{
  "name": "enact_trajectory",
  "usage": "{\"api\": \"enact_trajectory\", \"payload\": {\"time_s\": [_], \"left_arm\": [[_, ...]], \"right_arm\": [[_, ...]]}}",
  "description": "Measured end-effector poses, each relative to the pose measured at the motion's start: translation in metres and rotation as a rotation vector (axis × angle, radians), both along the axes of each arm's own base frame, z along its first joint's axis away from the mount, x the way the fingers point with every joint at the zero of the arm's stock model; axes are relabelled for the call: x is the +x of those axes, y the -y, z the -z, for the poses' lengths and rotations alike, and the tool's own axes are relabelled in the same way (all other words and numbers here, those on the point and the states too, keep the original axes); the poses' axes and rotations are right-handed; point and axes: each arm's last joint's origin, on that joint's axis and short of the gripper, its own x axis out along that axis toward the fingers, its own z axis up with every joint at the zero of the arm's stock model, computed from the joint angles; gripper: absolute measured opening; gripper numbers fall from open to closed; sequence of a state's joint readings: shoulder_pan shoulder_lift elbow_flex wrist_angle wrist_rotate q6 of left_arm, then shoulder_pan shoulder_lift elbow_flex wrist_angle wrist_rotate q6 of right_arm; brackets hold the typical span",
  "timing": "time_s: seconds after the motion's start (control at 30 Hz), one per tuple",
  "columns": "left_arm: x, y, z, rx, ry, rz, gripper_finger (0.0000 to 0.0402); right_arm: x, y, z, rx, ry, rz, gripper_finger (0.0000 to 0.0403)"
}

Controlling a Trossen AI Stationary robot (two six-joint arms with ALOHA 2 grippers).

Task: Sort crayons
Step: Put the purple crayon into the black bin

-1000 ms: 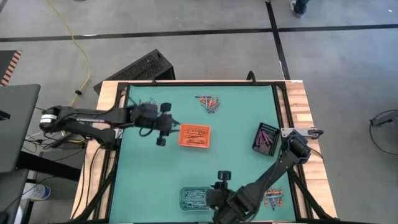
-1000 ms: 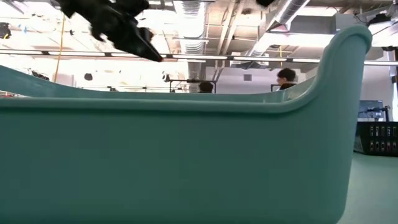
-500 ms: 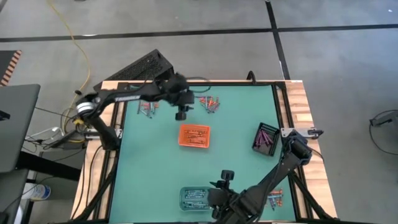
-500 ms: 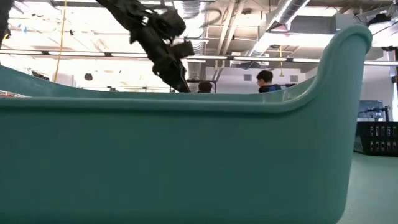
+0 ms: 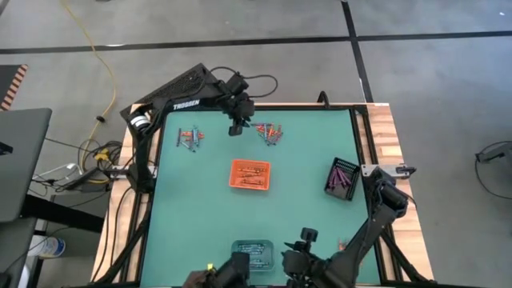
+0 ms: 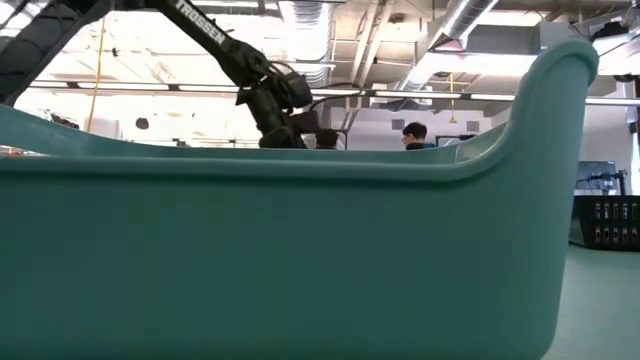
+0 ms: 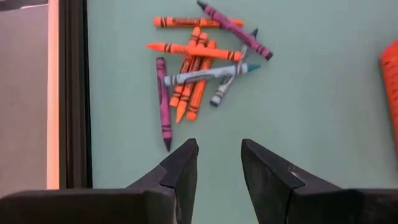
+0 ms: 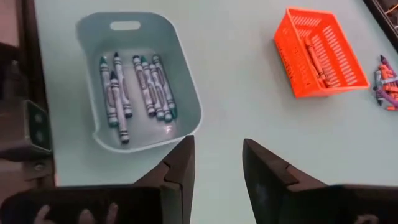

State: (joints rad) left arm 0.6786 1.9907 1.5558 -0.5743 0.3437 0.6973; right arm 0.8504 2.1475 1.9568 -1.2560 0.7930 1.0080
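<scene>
Left gripper (image 7: 215, 163), jaws parted and empty, hovers upper centre of the high view beside a loose pile of thin orange, purple and grey-blue crayons (image 7: 202, 65) on the green mat (image 7: 311, 124).

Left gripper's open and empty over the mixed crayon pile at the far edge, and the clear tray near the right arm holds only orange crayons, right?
Not quite. The right wrist view shows the clear tray holding blue-grey crayons, not orange. The rest stands: the left gripper is open and empty over the mixed crayon pile.
</scene>
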Motion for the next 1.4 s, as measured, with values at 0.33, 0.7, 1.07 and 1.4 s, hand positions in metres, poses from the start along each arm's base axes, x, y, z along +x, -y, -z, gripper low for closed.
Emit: {"api": "enact_trajectory", "payload": {"time_s": [0.33,0.7,1.07,1.4], "left_arm": [[0.005,-0.022,0.02,-0.097,0.016,0.072,0.0114],[0.026,-0.008,-0.006,0.066,0.011,0.226,0.0114],[0.009,-0.037,-0.002,-0.046,0.014,0.021,0.0114],[0.011,-0.042,0.028,-0.143,-0.046,-0.034,0.0114]], "right_arm": [[-0.018,-0.017,-0.002,-0.01,0.113,0.001,0.0127],[-0.018,-0.016,-0.003,-0.047,0.147,0.003,0.0127],[-0.018,-0.017,-0.003,-0.037,0.157,0.007,0.0127],[-0.019,-0.016,0.024,-0.016,0.164,0.04,0.0127]]}}
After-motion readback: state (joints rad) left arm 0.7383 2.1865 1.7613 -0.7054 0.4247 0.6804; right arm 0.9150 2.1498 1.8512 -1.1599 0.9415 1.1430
